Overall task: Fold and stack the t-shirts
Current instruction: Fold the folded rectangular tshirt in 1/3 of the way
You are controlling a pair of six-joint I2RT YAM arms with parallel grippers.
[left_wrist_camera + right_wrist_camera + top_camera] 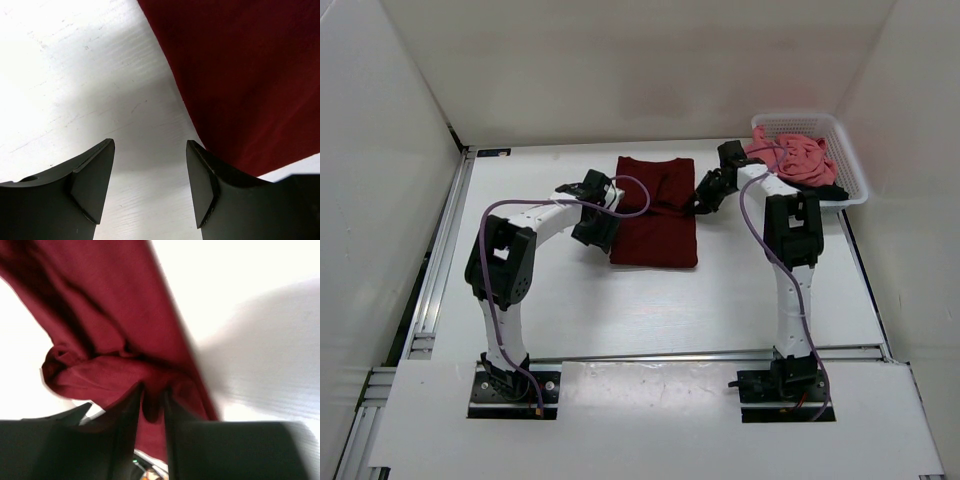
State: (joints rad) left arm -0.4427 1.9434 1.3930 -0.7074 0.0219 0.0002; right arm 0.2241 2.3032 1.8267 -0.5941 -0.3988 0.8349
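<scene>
A dark maroon t-shirt [655, 215] lies as a folded rectangle at the table's middle back. My right gripper [705, 200] is at its right edge, starting to open around a bunched fold of the maroon cloth [115, 325], which fills the narrow gap between the fingers [153, 395]. My left gripper [598, 232] hovers at the shirt's left edge, open [150, 150], with bare table between its fingers and the maroon cloth [250, 75] just to its right. A salmon pink t-shirt [795, 155] is heaped in the basket, with a dark cloth edge [832, 190] showing under it.
The white mesh basket [855, 165] stands at the back right corner, close behind the right arm. White walls enclose the table at the back and sides. An aluminium rail [440, 260] runs along the left edge.
</scene>
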